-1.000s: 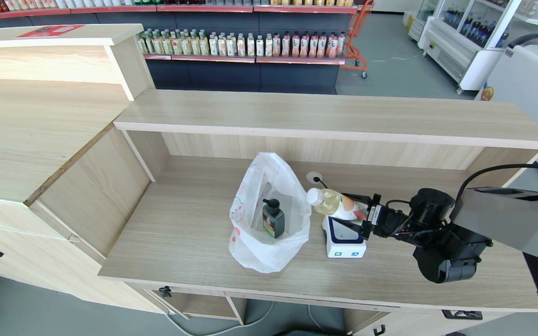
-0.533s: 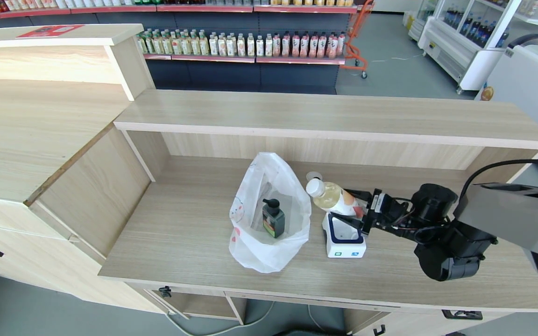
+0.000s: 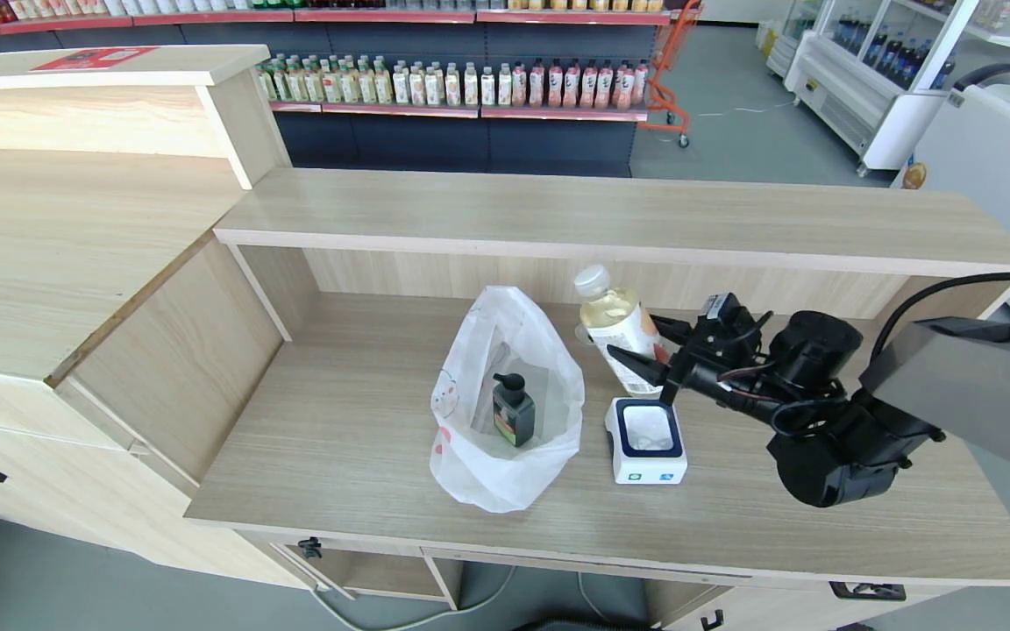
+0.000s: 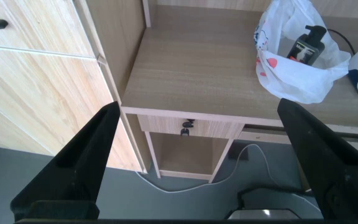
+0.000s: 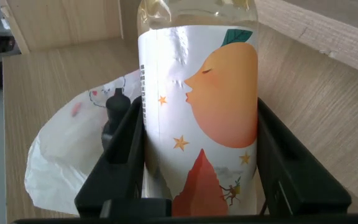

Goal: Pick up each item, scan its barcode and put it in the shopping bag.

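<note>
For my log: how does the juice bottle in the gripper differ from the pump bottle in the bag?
The juice bottle is pale with a white cap; the pump bottle is dark with a black pump. The juice bottle is held up by the right gripper; the pump bottle stands inside the shopping bag. Both are near upright.

The bag (image 3: pixel 505 412) sits on the table (image 3: pixel 338 429) with a pump bottle (image 3: pixel 513 410) in it. The scanner (image 3: pixel 644 440) sits just right of the bag. The right tool (image 3: pixel 643 350) holds the drink (image 3: pixel 617 333) above the scanner.
</note>
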Motion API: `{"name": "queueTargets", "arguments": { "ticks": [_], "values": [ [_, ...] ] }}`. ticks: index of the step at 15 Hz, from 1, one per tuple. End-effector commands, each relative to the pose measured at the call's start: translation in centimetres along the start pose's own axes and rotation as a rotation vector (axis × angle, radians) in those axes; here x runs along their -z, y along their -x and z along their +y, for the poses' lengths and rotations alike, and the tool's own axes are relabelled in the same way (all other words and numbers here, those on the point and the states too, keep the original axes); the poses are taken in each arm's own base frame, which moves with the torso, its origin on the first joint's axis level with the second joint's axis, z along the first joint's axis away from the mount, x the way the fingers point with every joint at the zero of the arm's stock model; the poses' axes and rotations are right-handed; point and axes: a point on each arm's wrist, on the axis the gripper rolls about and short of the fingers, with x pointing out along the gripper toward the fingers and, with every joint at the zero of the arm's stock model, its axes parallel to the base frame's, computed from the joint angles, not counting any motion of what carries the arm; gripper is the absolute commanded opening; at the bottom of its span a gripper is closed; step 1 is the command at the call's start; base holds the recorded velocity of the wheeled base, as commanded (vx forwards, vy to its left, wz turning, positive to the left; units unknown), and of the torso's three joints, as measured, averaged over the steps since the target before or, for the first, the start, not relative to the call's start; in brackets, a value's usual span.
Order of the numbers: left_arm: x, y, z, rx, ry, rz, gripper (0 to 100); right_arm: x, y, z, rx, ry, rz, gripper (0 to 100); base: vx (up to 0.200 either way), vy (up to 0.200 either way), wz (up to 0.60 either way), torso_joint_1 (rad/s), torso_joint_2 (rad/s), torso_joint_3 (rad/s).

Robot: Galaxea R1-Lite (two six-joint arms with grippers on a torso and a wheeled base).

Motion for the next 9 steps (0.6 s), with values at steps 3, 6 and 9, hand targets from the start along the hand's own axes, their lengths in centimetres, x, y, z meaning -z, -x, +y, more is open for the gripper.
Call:
{"name": "queueTargets", "arguments": {
  "ticks": [3,6,9],
  "values": [
    [0.0,0.0,0.0,0.0,0.001,-0.001,100,-0.3,-0.3,1.9,0.063,-0.19,0.034,0,0.0,0.0,0.0,0.0,0.0,0.0],
    [0.0,0.0,0.0,0.0,0.001,-0.001,100,0.0,-0.5,3.1,0.1,-0.286,0.06,0,0.0,0.0,0.0,0.0,0.0,0.0],
    [0.0,0.0,0.0,0.0,-0.002,-0.001,100,0.7,-0.5,3.3,0.115,-0.329,0.077,0,0.0,0.0,0.0,0.0,0.0,0.0]
  ]
}}
